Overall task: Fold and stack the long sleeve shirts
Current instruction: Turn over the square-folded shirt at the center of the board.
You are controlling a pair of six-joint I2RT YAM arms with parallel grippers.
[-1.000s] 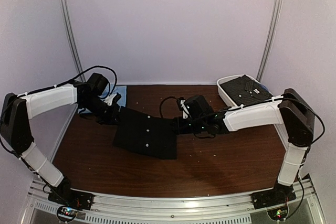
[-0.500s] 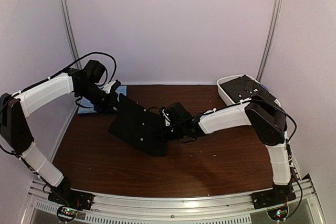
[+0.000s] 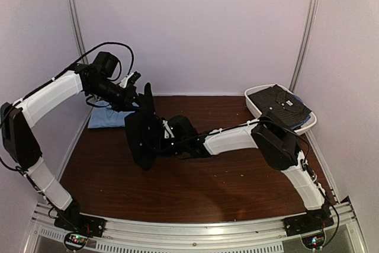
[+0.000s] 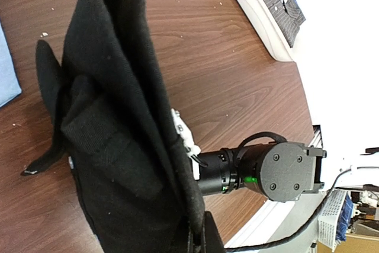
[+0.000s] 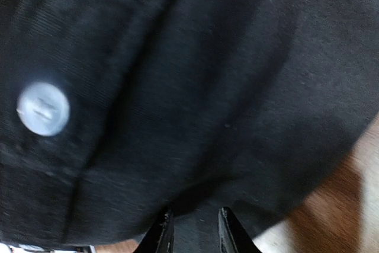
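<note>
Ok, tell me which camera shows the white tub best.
The top external view: nearly the whole white tub shows at the far right, with a dark folded shirt in it. The left wrist view catches only part, cut by the frame's top edge. The right wrist view shows none of it, only the black shirt.

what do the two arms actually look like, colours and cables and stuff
Both the left arm and right arm have smooth white shells between bulky black joints, with thin black cables looping alongside. The right gripper has slim black fingers, and a small green light glows on its wrist.
</note>
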